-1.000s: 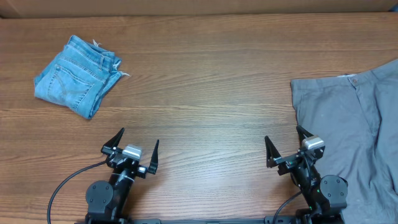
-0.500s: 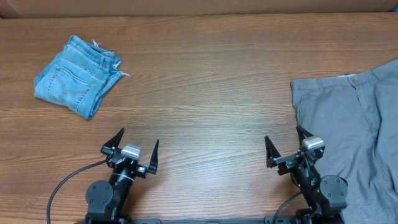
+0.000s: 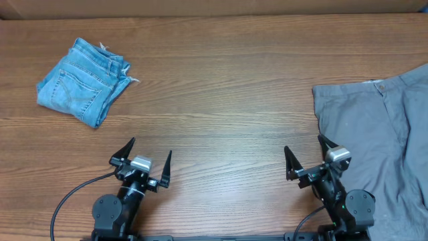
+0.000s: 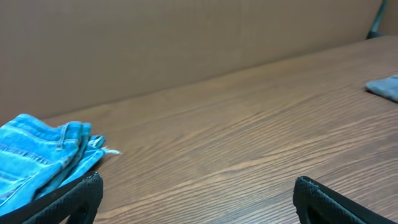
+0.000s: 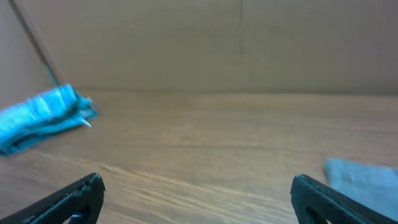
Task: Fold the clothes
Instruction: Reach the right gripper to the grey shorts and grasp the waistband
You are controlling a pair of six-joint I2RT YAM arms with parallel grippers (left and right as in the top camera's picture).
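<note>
Two garments: folded jeans (image 3: 81,82) by the far left corner; grey trousers (image 3: 381,134) at the right edge; left gripper (image 3: 149,148), right gripper (image 3: 304,144) along the near edge, jaws apart

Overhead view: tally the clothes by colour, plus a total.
blue denim garment, folded: 1
grey garment, spread flat, running off the right edge: 1
Total: 2
</note>
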